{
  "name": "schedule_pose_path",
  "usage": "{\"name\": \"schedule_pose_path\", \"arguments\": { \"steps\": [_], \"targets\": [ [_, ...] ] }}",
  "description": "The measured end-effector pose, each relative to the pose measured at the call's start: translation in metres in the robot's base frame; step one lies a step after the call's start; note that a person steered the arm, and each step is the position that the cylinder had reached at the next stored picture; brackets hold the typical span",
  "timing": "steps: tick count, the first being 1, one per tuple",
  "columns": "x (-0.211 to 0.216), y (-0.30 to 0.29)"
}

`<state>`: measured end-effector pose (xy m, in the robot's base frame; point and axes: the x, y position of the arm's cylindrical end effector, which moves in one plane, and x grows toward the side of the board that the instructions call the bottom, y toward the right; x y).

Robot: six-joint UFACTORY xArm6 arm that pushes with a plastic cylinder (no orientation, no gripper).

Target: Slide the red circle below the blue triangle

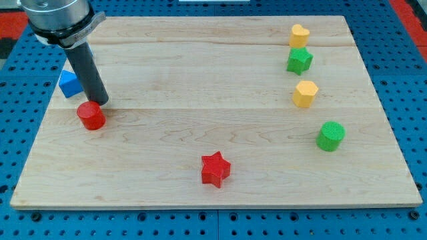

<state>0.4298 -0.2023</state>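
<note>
- One block matters to me now: the red circle point(91, 115), which sits touching my tip point(102, 103), just below it and a little toward the view's left.
- I have no gripper to open or close; I end in a plain rod, and it simply rests against the circle's upper right edge, holding nothing.
- Up and to the view's left of my tip, partly hidden behind my rod, is a blue block point(69, 83); I take it for the blue triangle, though its shape is hard to read from what shows.
- I judge the circle to be nearly placed: it already lies lower on the board point(200, 133) than the blue block, only slightly toward the view's right of it.
- To finish well, I should give a short, gentle nudge toward the view's left, pressing through the circle's centre so it slides straight and does not roll off my tip.
- I must keep my rod from brushing the blue block, which is near my shaft; knocking it would shift the target itself.
- A second blue block may lie behind my arm; I cannot tell.
- Far from my tip, toward the view's bottom right, the red star point(215, 169) is well apart and needs no care.
</note>
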Motion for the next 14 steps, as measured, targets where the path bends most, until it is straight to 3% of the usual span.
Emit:
{"name": "schedule_pose_path", "arguments": {
  "steps": [7, 8, 12, 14],
  "targets": [
    [0.093, 0.001],
    [0.109, -0.023],
    [0.122, -0.048],
    [0.101, -0.048]
  ]
}}
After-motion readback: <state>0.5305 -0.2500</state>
